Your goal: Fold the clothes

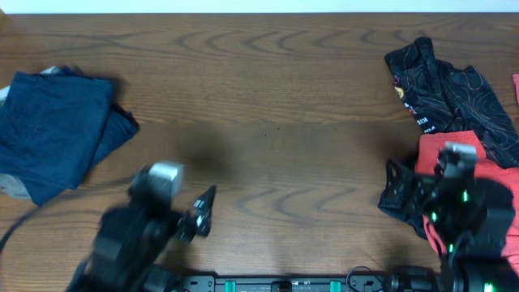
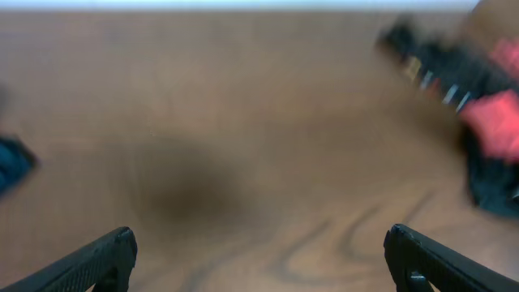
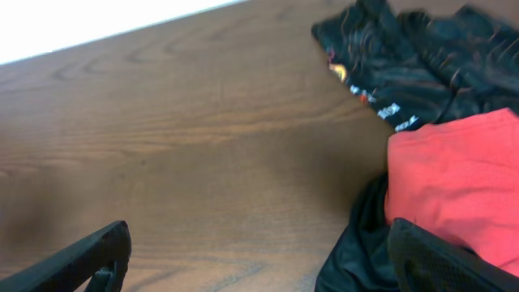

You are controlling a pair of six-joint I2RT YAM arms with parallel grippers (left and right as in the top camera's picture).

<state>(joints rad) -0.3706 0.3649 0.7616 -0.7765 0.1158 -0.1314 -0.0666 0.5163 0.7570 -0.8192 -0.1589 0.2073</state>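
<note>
I see both spread wide, gripping nothing: left pincer (image 2: 259, 240) over the worktop (image 1: 268, 105), right pincer (image 3: 259, 240) beside the red garment (image 3: 454, 174); navy shorts (image 1: 53, 122) lie folded far left.

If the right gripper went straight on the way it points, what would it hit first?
The right gripper would probably meet bare table first; one finger may brush the red garment. Depth is unclear.
</note>
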